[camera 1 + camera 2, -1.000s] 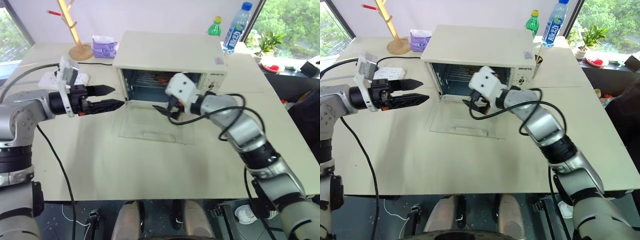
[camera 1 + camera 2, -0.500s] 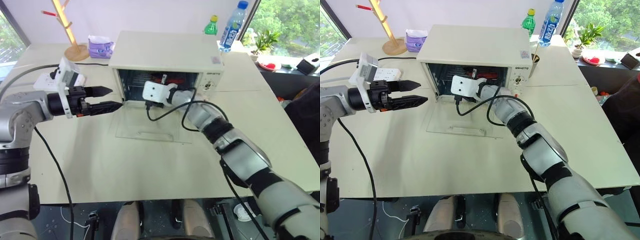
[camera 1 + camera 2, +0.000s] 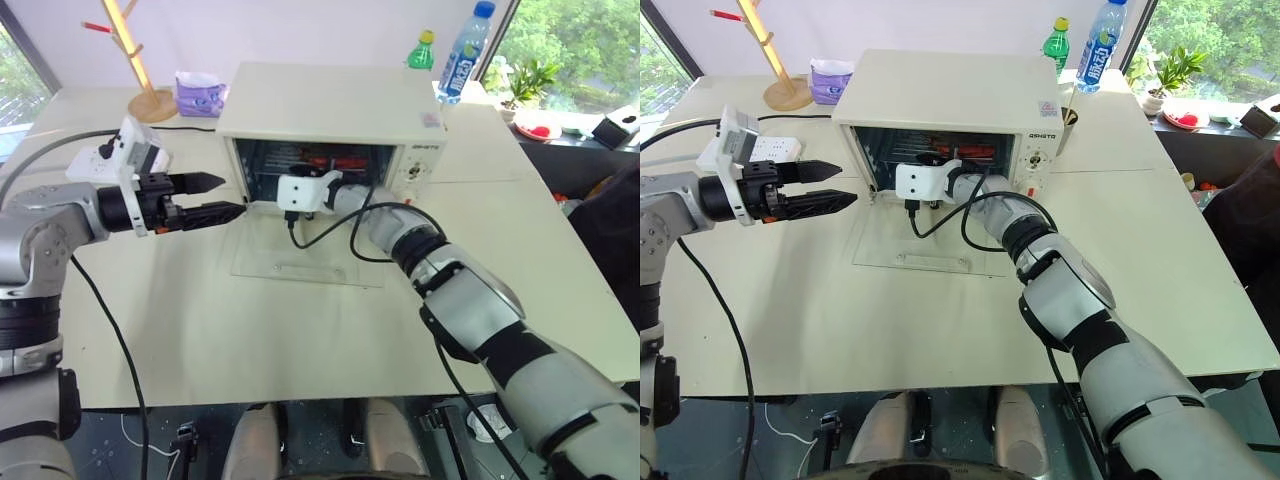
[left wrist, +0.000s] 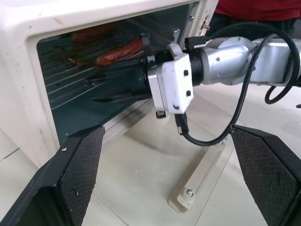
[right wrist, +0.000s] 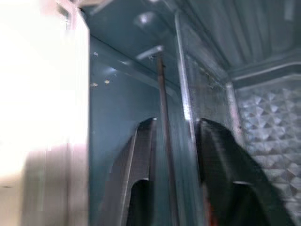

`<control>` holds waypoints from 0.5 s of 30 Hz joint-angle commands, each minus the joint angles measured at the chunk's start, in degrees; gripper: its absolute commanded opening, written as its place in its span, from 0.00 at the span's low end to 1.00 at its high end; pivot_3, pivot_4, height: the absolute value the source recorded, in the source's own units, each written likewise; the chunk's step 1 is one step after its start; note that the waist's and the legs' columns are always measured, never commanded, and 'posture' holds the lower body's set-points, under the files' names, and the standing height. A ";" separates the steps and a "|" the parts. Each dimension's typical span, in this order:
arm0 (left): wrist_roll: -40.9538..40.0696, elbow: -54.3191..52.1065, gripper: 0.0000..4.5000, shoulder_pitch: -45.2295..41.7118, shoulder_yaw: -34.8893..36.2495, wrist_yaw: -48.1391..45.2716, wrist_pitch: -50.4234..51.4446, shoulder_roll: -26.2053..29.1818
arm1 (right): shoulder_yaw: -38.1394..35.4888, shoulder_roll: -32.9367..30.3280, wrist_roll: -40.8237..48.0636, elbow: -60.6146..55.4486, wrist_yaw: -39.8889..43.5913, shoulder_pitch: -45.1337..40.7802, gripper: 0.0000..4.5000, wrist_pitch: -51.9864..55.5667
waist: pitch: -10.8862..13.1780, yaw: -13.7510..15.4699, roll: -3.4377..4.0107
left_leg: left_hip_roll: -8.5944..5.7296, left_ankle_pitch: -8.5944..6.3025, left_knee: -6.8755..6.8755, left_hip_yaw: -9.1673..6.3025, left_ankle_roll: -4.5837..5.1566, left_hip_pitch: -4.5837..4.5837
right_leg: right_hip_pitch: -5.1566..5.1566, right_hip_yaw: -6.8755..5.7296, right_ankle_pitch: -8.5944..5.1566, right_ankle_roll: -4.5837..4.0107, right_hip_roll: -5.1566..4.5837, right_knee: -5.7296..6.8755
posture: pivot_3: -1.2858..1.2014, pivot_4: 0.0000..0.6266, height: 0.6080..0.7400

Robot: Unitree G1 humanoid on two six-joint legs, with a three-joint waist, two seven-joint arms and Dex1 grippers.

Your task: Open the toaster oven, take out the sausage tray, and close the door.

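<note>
Now the right gripper [image 5: 174, 155] is inside the toaster oven [image 3: 330, 105], its jaws closing around the sausage tray's [image 4: 110, 59] thin edge. The left gripper [image 3: 228, 196] waits beside the oven, jaws spread wide. The door [image 3: 300, 258] lies flat open on the counter [image 3: 250, 330].

Cream table [image 3: 300, 330] carries the toaster oven [image 3: 335, 105]. Behind the oven: two bottles [image 3: 448, 55]. Off its left rear corner: purple tissue pack [image 3: 202, 93], wooden stand [image 3: 150, 75], white power strip [image 3: 100, 158].
</note>
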 commanded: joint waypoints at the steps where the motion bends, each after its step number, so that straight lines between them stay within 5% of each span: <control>1: -0.73 -1.59 1.00 -1.54 0.46 0.14 -0.97 0.35 | -1.75 0.50 -0.41 0.76 -1.19 -3.01 0.36 -0.53 | 0.00 -0.02 0.00 | 0.00 0.00 0.00 0.00 -0.01 0.00 | 0.00 0.00 0.00 0.00 0.00 0.00 | 0.52 0.24 0.87; 7: -0.42 -0.97 1.00 -2.22 -0.05 0.01 -1.28 0.01 | -2.30 0.47 -1.30 2.48 -2.62 -3.55 0.36 -0.50 | 0.00 -0.01 0.00 | 0.00 0.00 0.00 0.00 -0.01 0.00 | 0.00 0.00 0.00 0.00 -0.01 0.00 | 0.52 0.24 0.87; 10: 0.24 0.54 1.00 -2.84 -0.81 -0.58 -1.92 -0.12 | -2.76 0.48 -1.34 2.65 -2.66 -3.58 0.04 -0.66 | 0.00 -0.05 0.00 | 0.00 0.01 0.00 0.01 -0.01 0.00 | 0.00 0.00 0.00 0.00 -0.01 0.00 | 0.52 0.24 0.87; 15: 2.04 4.84 1.00 -5.17 -3.69 -2.94 -4.18 -0.30 | -3.23 0.57 -1.88 2.21 -2.45 -3.14 0.01 -1.13 | 0.00 -0.06 0.00 | 0.00 0.01 -0.01 0.00 -0.01 0.00 | -0.01 0.01 0.00 0.00 0.01 0.01 | 0.52 0.24 0.87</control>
